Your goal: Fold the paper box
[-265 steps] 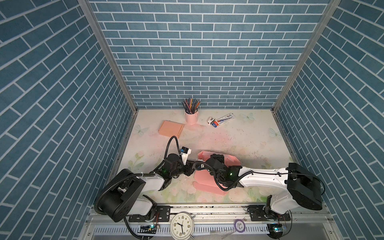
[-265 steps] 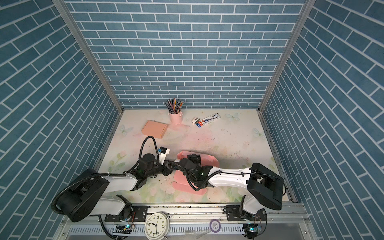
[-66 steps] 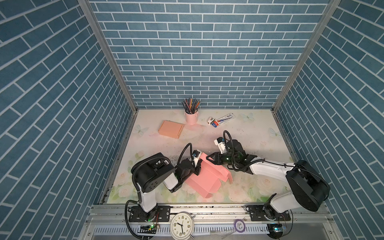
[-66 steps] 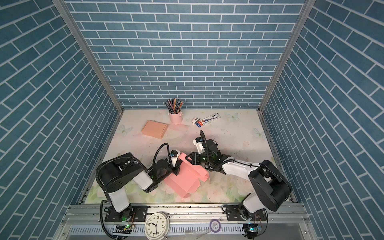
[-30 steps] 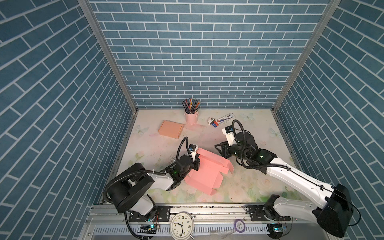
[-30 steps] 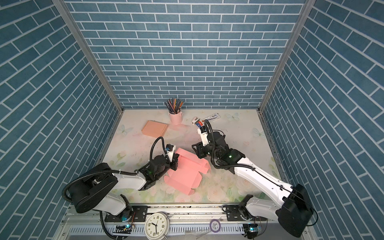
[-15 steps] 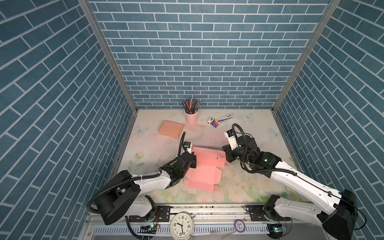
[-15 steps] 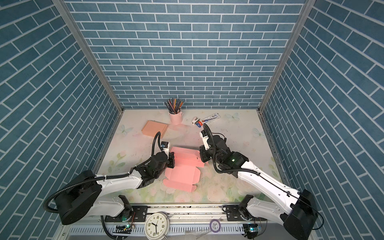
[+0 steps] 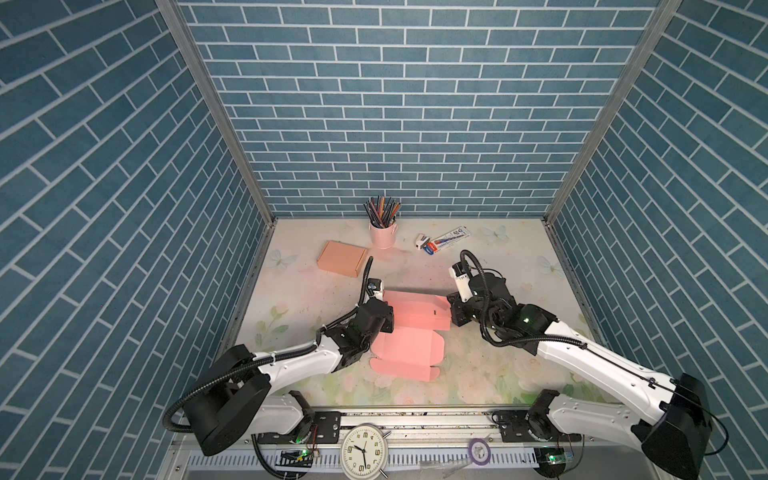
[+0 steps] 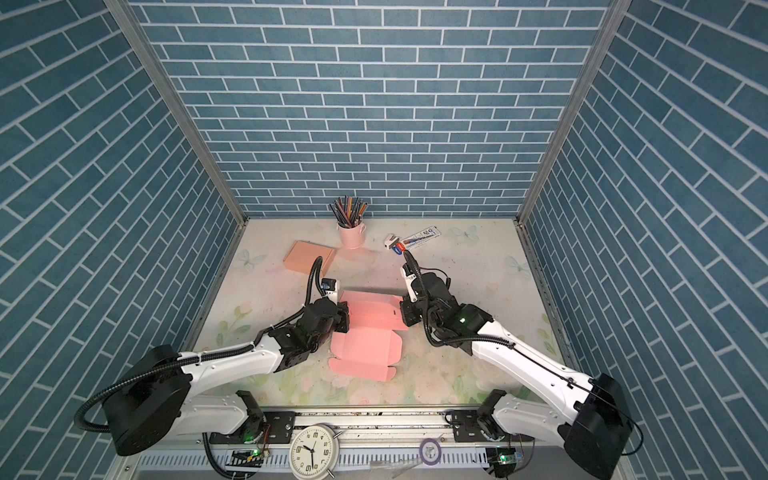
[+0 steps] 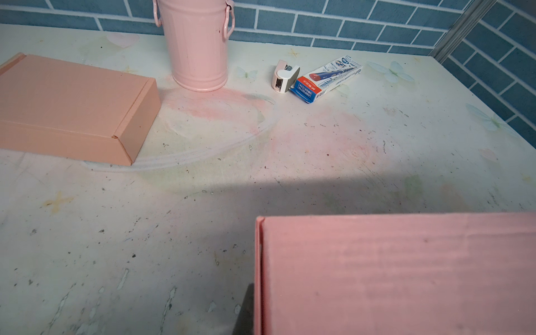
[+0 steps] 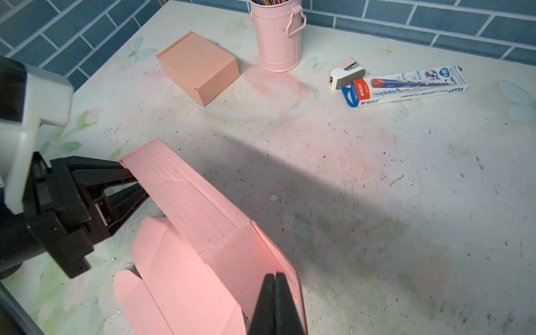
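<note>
The pink paper box (image 9: 409, 353) lies part-folded mid-table in both top views, lid panel flat toward the front and one long wall (image 10: 370, 316) raised. My left gripper (image 9: 388, 318) is shut on that wall's left end. The right wrist view shows its black fingers (image 12: 127, 174) pinching the edge. The left wrist view shows the pink wall (image 11: 391, 275) close up at lower right, fingers hidden. My right gripper (image 9: 451, 311) is shut at the wall's right end. Its tips (image 12: 274, 290) lie against the inner face, and nothing shows between them.
At the back stand a closed orange box (image 9: 341, 258), a pink pencil cup (image 9: 382, 232), a white stapler (image 9: 422, 240) and a blue-white pencil pack (image 9: 451, 237). A clock (image 9: 364, 453) sits on the front rail. Brick walls enclose three sides.
The box swung from a tilted, diagonal pose to lie square on the table with its wall up. My right gripper rose to the wall's right end, still shut. The left took its hold.
</note>
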Action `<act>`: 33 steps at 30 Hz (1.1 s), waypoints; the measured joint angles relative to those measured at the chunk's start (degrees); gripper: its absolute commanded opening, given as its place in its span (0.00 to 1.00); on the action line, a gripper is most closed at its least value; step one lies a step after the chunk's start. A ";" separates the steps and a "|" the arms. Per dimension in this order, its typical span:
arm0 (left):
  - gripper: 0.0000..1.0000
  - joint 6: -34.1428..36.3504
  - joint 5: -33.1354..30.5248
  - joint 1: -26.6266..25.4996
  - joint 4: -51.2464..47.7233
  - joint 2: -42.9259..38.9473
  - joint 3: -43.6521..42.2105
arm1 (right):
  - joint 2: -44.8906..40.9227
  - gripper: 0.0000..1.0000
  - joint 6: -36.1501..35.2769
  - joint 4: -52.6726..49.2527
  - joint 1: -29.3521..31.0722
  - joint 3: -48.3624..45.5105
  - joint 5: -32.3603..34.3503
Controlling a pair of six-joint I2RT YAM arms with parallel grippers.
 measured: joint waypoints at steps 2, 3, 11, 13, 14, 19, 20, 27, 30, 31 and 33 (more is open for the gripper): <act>0.09 -0.17 -0.02 0.00 -0.31 0.00 0.00 | 0.55 0.00 0.00 -0.02 0.00 -0.02 0.26; 0.08 -0.20 -0.04 0.00 -0.55 0.00 0.00 | 0.63 0.00 -0.02 -0.07 0.00 -0.02 0.44; 0.09 -0.20 -0.17 0.02 -1.11 0.00 0.00 | -0.46 0.00 -0.02 -0.42 0.00 0.02 0.63; 0.08 -0.20 -0.17 0.09 -1.11 0.00 0.00 | 0.35 0.00 0.00 -0.50 0.00 0.02 -0.09; 0.08 -0.20 -0.15 0.11 -1.11 0.00 0.00 | 1.07 0.00 0.02 -0.52 0.02 0.04 -0.42; 0.08 -0.20 -0.15 0.13 -1.14 0.04 0.00 | 3.37 0.00 0.02 -0.76 0.98 0.04 -0.83; 0.08 -0.20 -0.13 0.22 -1.14 0.04 0.00 | 3.58 0.00 0.02 -0.74 1.18 0.04 -0.94; 0.08 -0.22 -0.04 0.33 -1.14 0.04 0.00 | 6.45 0.00 0.04 -0.35 2.43 0.20 -1.42; 0.08 -0.22 0.15 0.33 -1.11 0.04 0.02 | 7.78 0.00 0.04 0.04 3.21 0.44 -1.53; 0.08 -0.22 0.24 0.33 -1.14 0.04 0.04 | 8.15 0.00 0.04 0.13 3.43 0.66 -1.60; 0.09 -0.24 0.39 0.33 -1.09 0.04 0.07 | 8.61 0.00 0.04 0.57 3.65 1.05 -1.79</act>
